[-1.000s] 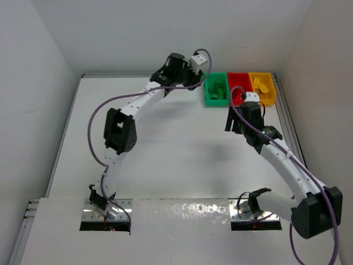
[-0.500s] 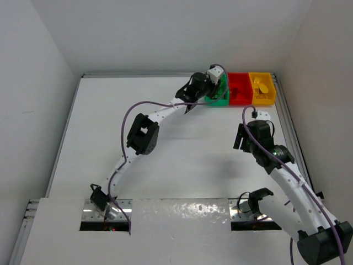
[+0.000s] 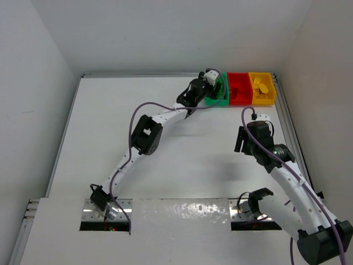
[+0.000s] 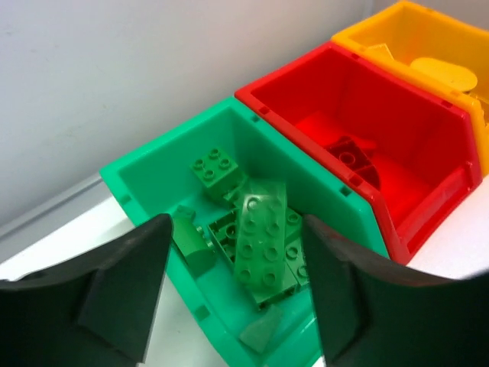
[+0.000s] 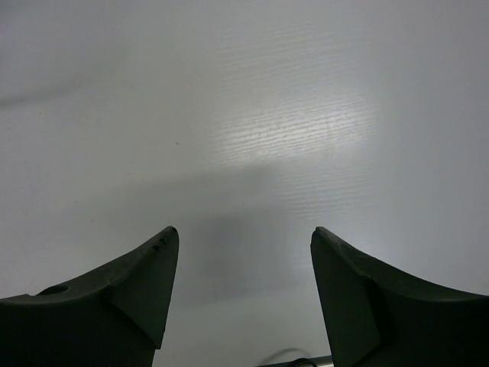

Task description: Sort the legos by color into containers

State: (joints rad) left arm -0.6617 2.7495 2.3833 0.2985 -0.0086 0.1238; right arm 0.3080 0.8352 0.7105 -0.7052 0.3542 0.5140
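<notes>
We find the three bins side by side, walls touching, at the upper right of the overhead view, along the back edge of the table (image 3: 99, 110). In the left wrist view the green bin (image 4: 164, 157) fills the centre. The red bin (image 4: 367, 92) lies to its upper right, and the yellow bin (image 4: 397, 30) sits in the top right corner.

The left gripper (image 4: 237, 225) hangs over the green bin. The left fingers (image 4: 122, 290) stand moderately apart at the lower left and lower right of the wrist view, and neither touches anything. Between them in the frame we note a long green brick (image 4: 260, 237), studs up and slightly blurred, just released and falling towards other green legos in the bin. A square green brick (image 4: 215, 167) lies above it in the frame, toward the bin's far wall. Smaller green pieces lie to the left of the long brick and at lower centre.

The red bin holds one dark red brick (image 4: 351, 157) on its floor, close to the wall next to the green bin. The yellow bin holds a rounded yellow piece (image 4: 443, 73); the rest of that bin is cut off by the frame edge.

The right gripper (image 5: 244, 237) is over bare table at the right centre of the overhead view, below the bins and apart from them. The right fingers (image 5: 114, 306) are spread wide, and only table surface shows between them.
</notes>
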